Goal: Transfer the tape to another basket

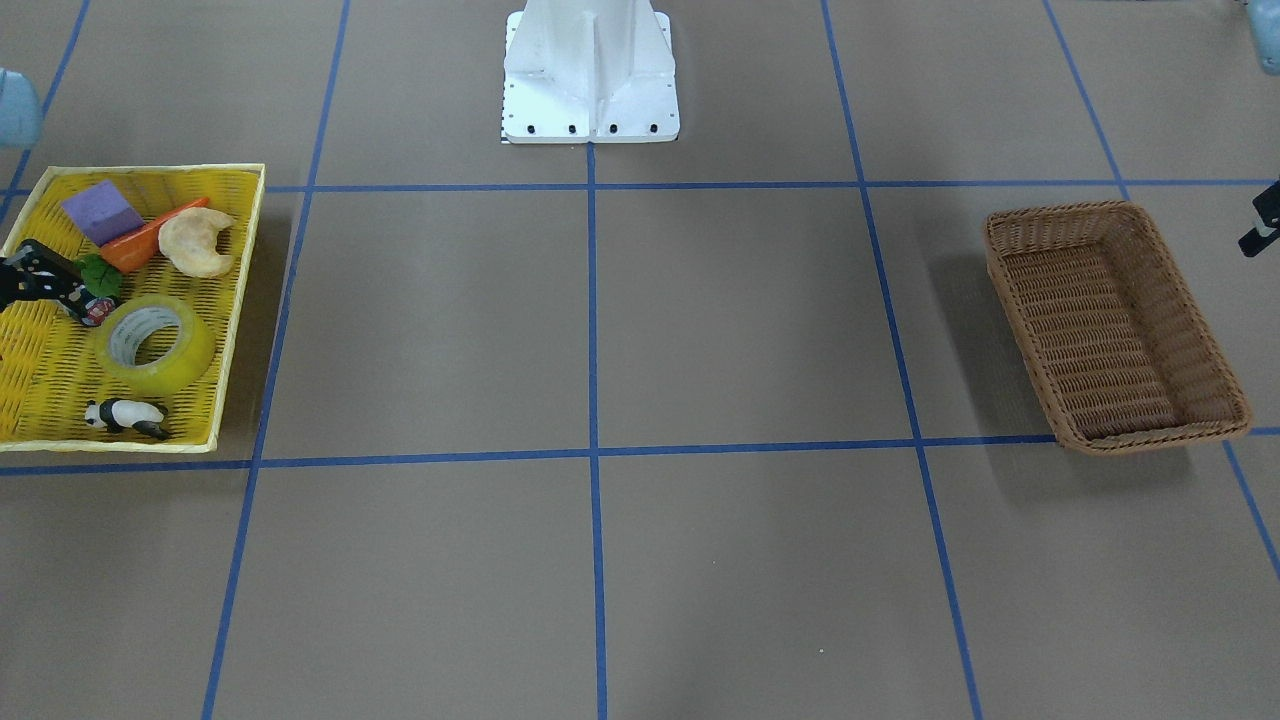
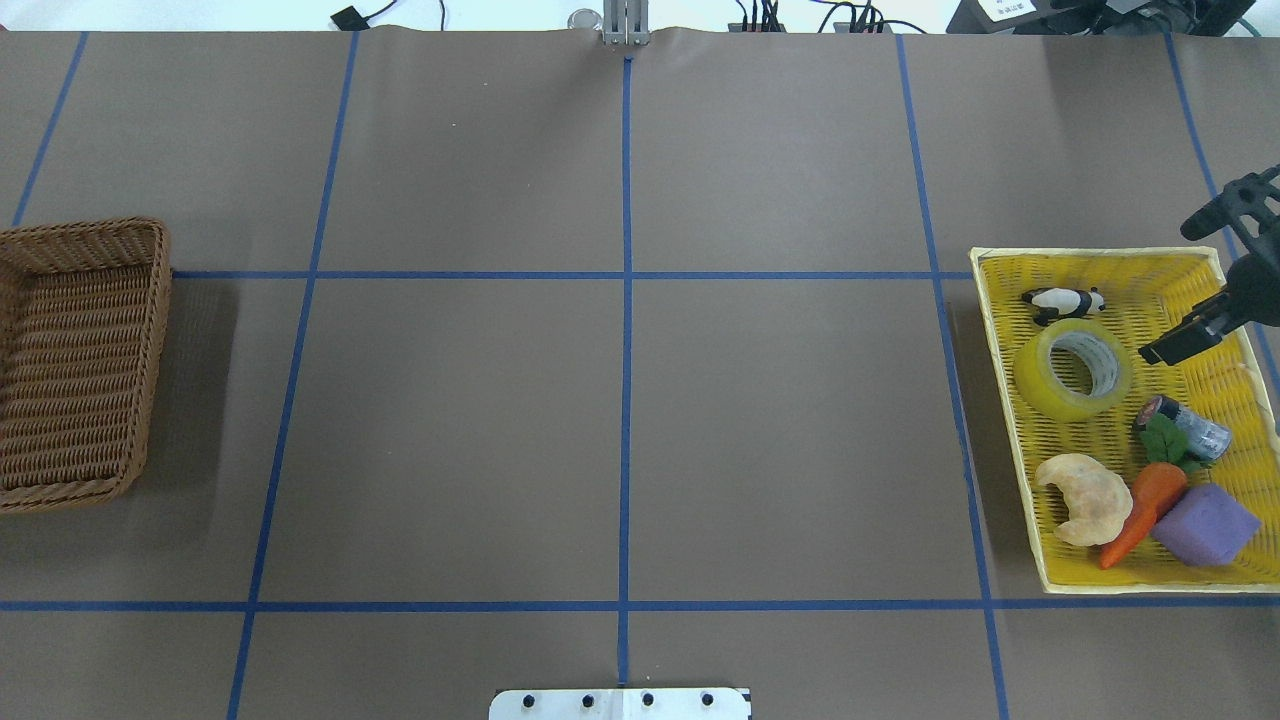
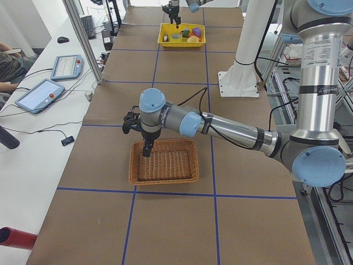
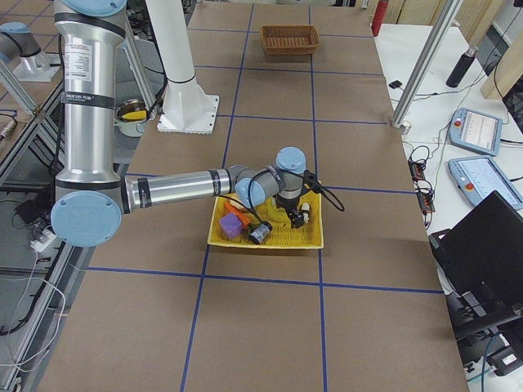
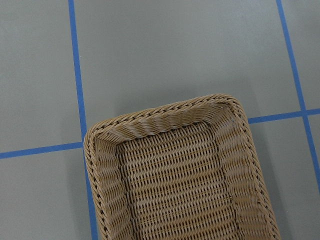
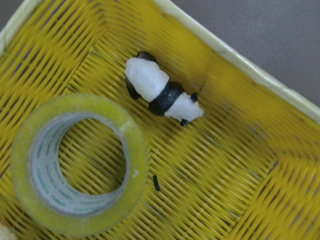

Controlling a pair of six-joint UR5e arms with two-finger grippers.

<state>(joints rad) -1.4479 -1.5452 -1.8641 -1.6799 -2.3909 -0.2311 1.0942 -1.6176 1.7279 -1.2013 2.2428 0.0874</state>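
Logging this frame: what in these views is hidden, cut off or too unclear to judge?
- Left end effector: cropped by the front-facing view's right edge, so I cannot tell if it is open or shut.
- Right end effector: partly cut by the overhead view's right edge, jaw state unclear.
- Tape: core print blurred in the right wrist view.
- Basket: left end cut off by the overhead view's left edge.
- Can: label too small to read, overhead view.

Bright, even indoor light from above. Soft grey shadows lie beside the wicker basket (image 1: 1110,330) and the yellow tray (image 1: 238,300). The tape (image 6: 75,220), close under the right wrist camera, looks slightly soft.
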